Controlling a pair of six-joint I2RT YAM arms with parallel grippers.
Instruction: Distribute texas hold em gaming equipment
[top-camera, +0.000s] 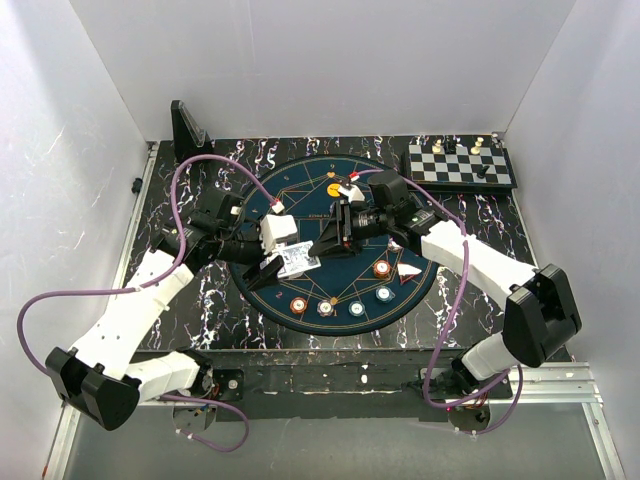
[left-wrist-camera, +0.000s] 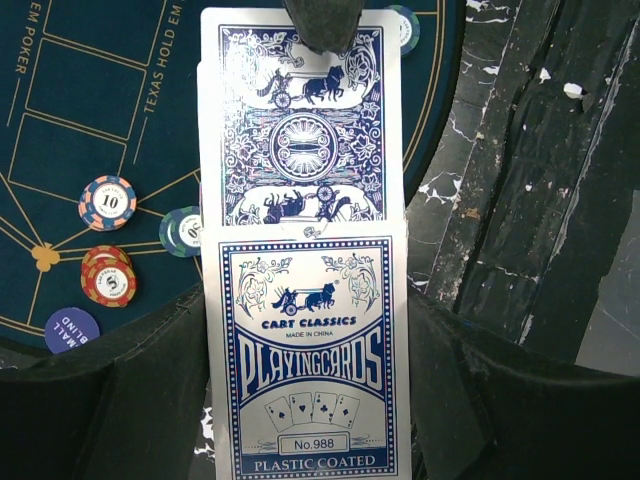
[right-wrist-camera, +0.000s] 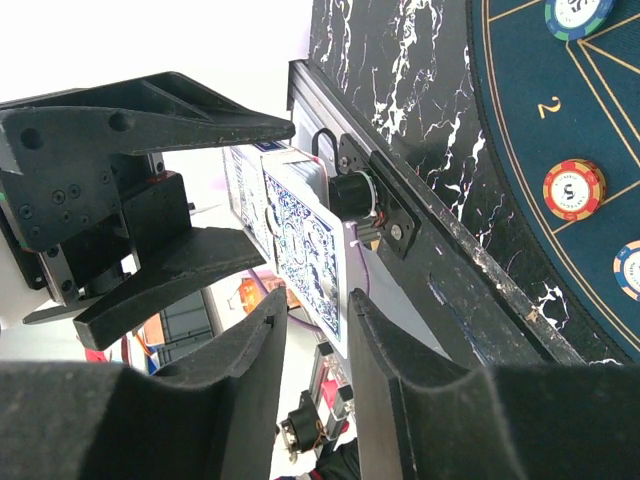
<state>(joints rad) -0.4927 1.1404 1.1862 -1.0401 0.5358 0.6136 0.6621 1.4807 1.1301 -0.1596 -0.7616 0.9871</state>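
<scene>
My left gripper (top-camera: 290, 262) is shut on a blue-and-white playing card box (left-wrist-camera: 305, 340), held over the mat's near left part. A stack of patterned cards (left-wrist-camera: 300, 120) sticks out of the box's far end. My right gripper (top-camera: 328, 240) faces it from the right. Its jaws (right-wrist-camera: 318, 310) stand open around the stack's free end (right-wrist-camera: 310, 250), with gaps on both sides. One black fingertip (left-wrist-camera: 320, 25) overlaps the stack's top edge. Poker chips lie on the mat: orange (top-camera: 382, 268), teal (top-camera: 356, 308), yellow (top-camera: 333, 189), a red one (left-wrist-camera: 107, 275) and a purple one (left-wrist-camera: 72, 328).
The round dark-blue mat (top-camera: 310, 180) with gold lines covers the middle of the marbled black table. A chessboard (top-camera: 460, 165) with pieces sits at the back right, and a black stand (top-camera: 188, 128) at the back left. Purple cables loop beside both arms.
</scene>
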